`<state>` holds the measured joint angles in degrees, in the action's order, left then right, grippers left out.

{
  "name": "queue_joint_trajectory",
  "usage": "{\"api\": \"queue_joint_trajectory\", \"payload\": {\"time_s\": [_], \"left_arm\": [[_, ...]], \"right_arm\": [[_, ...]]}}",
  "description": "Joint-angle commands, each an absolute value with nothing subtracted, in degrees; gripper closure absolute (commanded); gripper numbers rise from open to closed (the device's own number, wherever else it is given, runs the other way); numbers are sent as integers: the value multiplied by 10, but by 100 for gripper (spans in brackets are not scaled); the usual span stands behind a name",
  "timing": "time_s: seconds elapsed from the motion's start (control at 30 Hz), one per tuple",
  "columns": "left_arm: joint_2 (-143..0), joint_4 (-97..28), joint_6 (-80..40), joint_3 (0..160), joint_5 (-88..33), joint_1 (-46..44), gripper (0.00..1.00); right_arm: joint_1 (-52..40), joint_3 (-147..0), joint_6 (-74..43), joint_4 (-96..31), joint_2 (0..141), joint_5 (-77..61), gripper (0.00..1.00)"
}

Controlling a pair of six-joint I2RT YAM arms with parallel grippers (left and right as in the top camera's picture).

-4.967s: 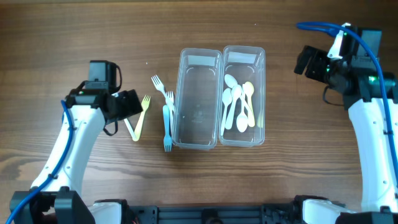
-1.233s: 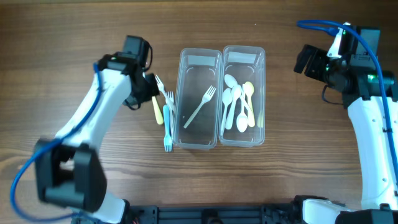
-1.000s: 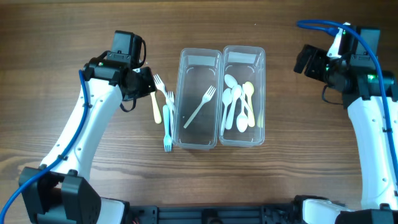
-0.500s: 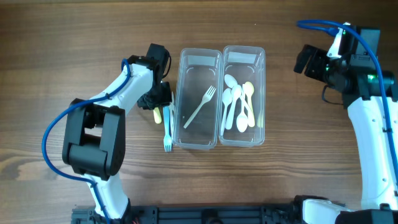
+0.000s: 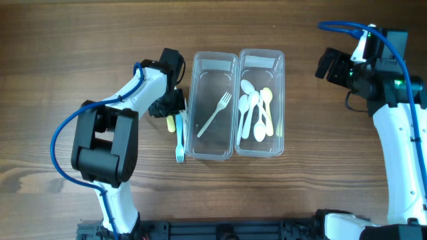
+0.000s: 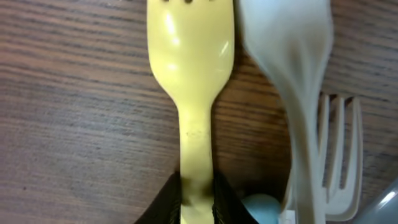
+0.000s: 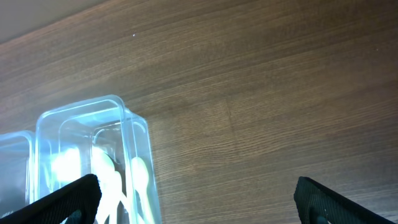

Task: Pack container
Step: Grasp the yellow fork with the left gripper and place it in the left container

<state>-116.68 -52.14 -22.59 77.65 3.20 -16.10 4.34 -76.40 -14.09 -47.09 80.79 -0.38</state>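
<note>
**Two joined tubs, one fork pinched beside them**

Two long, round-cornered tubs joined side by side make up the clear plastic container [image 5: 213, 67], which sits in the middle of the brown wood-grain counter [image 5: 67, 40]. Its left tub holds a single white plastic fork [image 5: 215, 115] lying aslant. Its right tub holds a cluster of white plastic spoons [image 5: 252, 110].

The left claw [image 6: 196, 198] is just left of the container, clenched on the handle of a pale yellow plastic fork [image 6: 194, 74]. From overhead the arm hides most of that fork, and the wrist view cuts off its tines at the top edge. A light blue plastic fork [image 5: 179, 143] lies along the container's left wall.

The right claw [image 7: 196, 202] hangs released, fingers wide apart, well right of the container. Its view shows only the container's far corner, with glare blurring the contents.
</note>
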Motion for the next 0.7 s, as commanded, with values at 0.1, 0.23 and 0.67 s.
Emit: {"api": "queue_joint_trajectory", "payload": {"time_s": [0.1, 0.23, 0.67], "left_arm": [[-1178, -563, -227, 767, 46, -138, 92], [-1114, -570, -212, 767, 46, -126, 93], [-913, -482, -199, 767, 43, -326, 96]], "right_arm": [[46, -774, -150, -468, 808, -4, 0], [46, -773, -150, -468, 808, -4, 0], [46, -773, -150, -468, 808, -4, 0]]}}
